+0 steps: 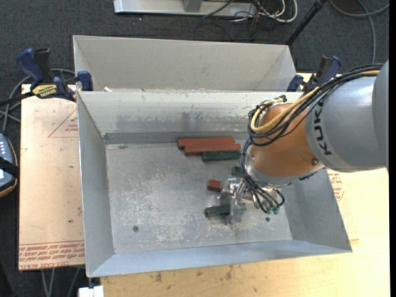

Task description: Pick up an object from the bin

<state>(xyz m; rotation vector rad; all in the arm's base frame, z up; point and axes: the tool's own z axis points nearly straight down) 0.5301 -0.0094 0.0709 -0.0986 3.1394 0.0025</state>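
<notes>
The jaws sit low on a small dark green piece point(216, 212) near the middle of the bin's point(154, 228) floor. Whether they are released or clenched cannot be told. This is likely the grasp step, and next comes a firm close and a straight lift.

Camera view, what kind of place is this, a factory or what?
Probably a robotics lab or test cell: a KUKA arm reaches into a grey metal bin of small blocks, with loose cables on dark carpet behind it.
</notes>
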